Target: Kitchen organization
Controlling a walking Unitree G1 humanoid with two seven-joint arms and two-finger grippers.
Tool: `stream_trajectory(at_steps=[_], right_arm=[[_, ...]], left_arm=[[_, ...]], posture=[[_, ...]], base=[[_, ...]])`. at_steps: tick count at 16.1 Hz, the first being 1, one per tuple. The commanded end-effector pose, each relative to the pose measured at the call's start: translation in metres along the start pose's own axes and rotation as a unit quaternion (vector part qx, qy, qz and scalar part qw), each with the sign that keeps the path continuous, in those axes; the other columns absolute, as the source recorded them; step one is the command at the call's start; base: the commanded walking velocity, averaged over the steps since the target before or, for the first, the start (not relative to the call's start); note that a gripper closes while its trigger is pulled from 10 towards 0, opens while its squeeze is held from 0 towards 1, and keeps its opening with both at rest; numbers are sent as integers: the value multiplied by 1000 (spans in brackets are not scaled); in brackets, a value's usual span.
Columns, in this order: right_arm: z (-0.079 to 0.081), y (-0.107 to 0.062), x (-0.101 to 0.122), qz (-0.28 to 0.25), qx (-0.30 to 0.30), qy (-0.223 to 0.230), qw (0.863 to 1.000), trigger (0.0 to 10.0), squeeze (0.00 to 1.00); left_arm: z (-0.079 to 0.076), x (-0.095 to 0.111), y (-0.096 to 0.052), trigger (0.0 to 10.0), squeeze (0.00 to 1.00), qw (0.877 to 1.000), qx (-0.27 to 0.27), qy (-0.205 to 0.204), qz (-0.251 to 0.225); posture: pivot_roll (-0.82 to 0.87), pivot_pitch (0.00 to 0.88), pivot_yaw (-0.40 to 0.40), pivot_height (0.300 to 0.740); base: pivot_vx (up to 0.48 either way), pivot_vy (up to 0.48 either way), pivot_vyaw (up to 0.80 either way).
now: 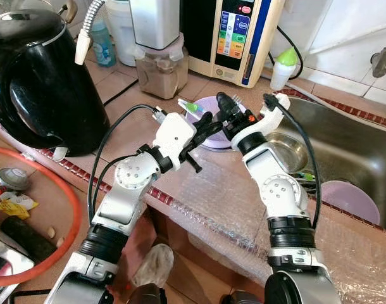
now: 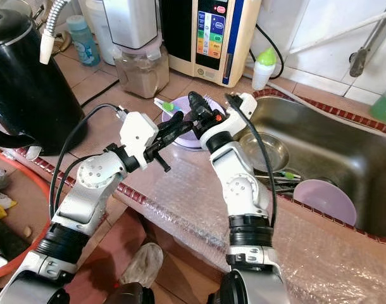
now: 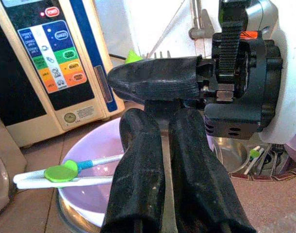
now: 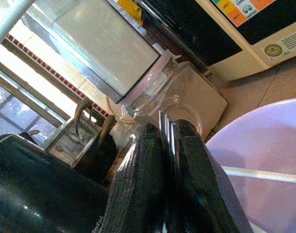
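A metal fork [image 1: 237,99] is held in the air over a purple bowl [image 1: 213,143] on the counter, beside the sink. My right gripper [image 1: 228,105] is shut on it near the tines [image 4: 166,121], which stick out past its fingers. From the other side my left gripper [image 1: 207,125] is shut on the fork's handle [image 3: 166,194], so the two grippers meet almost tip to tip. Green and white training chopsticks [image 1: 190,106] lie across the bowl's far rim.
A black kettle [image 1: 41,82] stands at the left. A blender jar [image 1: 160,69], a water machine [image 1: 231,35] and a green-capped bottle [image 1: 283,66] line the back. The steel sink [image 1: 357,136] at the right holds a purple plate [image 1: 348,197] and a steel bowl [image 1: 288,151]. Bubble wrap [image 1: 205,196] covers the counter edge.
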State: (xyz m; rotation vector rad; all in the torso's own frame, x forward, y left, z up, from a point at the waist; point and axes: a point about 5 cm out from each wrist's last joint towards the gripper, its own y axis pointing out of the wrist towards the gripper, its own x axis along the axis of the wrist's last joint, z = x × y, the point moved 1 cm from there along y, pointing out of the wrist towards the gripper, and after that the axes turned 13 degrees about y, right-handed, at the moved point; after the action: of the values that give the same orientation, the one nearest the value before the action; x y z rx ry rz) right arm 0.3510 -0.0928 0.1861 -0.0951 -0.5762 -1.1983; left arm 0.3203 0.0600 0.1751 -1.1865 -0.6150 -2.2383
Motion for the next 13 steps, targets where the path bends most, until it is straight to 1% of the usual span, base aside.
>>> stream_trajectory(at_steps=[1,3,8,9,10,11,12,13], right_arm=[[-22,-17,27,-54,-50,7,997,0,0],[-23,-17,27,-55,-52,9,997,0,0],[-17,-12,30,-59,-42,19,997,0,0],[-17,-10,31,-61,-41,22,997,0,0],[-16,-9,34,-65,-40,21,997,0,0],[-15,-8,36,-70,-41,18,997,0,0],[-13,-5,42,-85,-44,1,995,0,0],[-4,-1,56,-115,-41,-34,992,0,0]], left_arm=[[19,7,-4,0,0,999,37,22,-19],[22,6,-4,0,0,999,39,24,-17],[28,4,-3,0,0,998,46,34,-12],[28,4,-3,0,1000,998,46,34,-11],[28,3,-3,9843,1000,999,44,30,-10],[27,3,-3,10000,1000,999,43,29,-10],[27,3,-2,10000,1000,999,41,34,-11],[26,5,-1,10000,1000,998,40,40,-12]], posture=[[-20,17,31,740],[-21,17,34,740],[-17,10,32,740],[-13,8,29,740],[-13,8,29,740],[-13,8,29,740],[-11,8,28,740],[-10,8,28,740]], base=[[0,0,0],[0,0,0],[0,0,0],[0,0,0],[0,0,0],[0,0,0],[0,0,0],[0,0,0]])
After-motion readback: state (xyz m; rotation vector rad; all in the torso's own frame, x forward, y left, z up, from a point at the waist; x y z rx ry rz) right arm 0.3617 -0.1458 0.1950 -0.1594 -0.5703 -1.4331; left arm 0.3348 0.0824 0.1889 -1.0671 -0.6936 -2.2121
